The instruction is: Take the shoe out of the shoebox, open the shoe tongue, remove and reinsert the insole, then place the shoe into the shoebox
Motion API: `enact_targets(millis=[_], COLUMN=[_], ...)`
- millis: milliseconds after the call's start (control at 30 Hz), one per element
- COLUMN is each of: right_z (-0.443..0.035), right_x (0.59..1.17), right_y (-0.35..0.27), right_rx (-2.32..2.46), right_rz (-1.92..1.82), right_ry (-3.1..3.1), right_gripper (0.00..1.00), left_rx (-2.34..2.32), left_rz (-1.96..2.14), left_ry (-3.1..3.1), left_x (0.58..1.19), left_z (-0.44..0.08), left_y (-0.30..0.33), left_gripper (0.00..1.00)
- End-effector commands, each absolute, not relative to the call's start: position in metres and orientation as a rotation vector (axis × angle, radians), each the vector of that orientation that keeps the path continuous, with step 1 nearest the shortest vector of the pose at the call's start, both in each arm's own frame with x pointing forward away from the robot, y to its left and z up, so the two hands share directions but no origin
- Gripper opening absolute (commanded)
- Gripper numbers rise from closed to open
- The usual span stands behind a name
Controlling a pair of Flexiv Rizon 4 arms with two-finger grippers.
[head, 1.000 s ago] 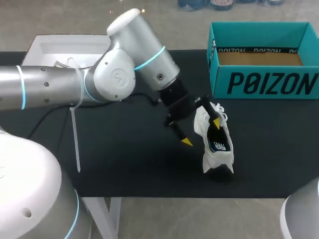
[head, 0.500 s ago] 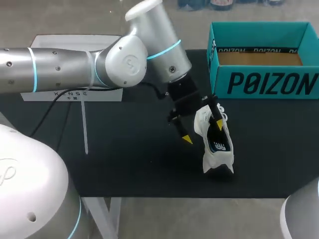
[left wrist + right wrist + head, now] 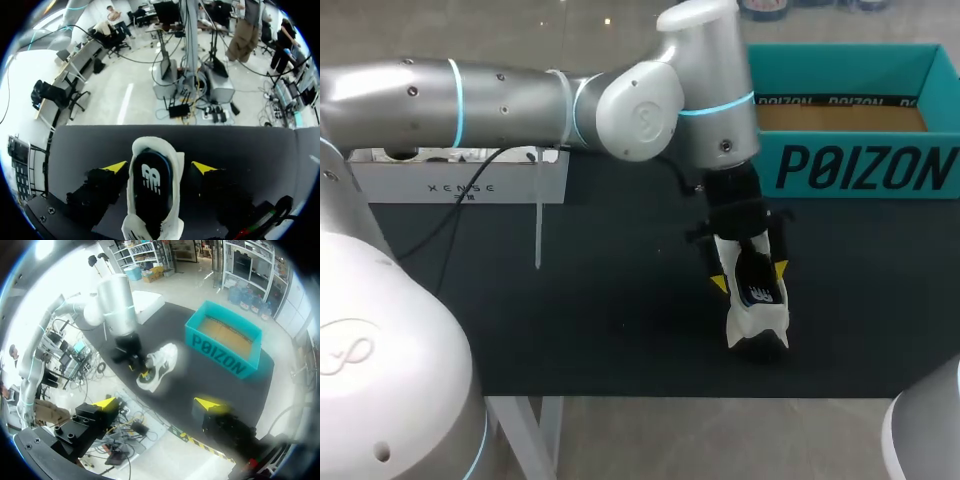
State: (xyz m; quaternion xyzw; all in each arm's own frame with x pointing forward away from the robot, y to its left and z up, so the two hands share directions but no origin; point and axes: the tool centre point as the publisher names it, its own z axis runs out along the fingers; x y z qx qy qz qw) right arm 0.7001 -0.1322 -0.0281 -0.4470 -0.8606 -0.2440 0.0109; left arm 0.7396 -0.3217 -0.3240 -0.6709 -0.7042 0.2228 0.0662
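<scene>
Your left gripper [image 3: 750,277] has swung round over the shoe [image 3: 757,312], and its fingers, spread apart, now straddle it on the bench [image 3: 590,320] (already out of the shoebox [image 3: 850,170]), so gripping the shoe looks next.

white shoe [image 3: 757,328], dark insole [image 3: 149,202] with white logo, teal shoebox [image 3: 850,165], black table [image 3: 570,310]

A desk [image 3: 570,320] with a matte black top fills the head view, its front edge running straight across. An open white box with things in it sits at its rear left.
</scene>
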Motion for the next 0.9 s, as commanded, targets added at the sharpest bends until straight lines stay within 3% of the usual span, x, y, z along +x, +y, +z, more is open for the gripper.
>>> enact_targets(millis=[33, 900], right_z=[-0.027, -0.027], right_x=[0.703, 0.703], right_y=[-0.132, -0.132], right_rx=[-1.393, -1.393], right_rz=[-0.753, -0.753], right_ry=[-2.682, -2.682], right_gripper=[1.00, 1.00], left_rx=[-2.018, -1.907], left_rz=[0.600, 0.549], left_ry=[-2.094, -2.073], left_x=[0.741, 0.721], left_z=[-0.329, -0.390], left_y=[-0.327, -0.336], left_gripper=[0.00, 0.00])
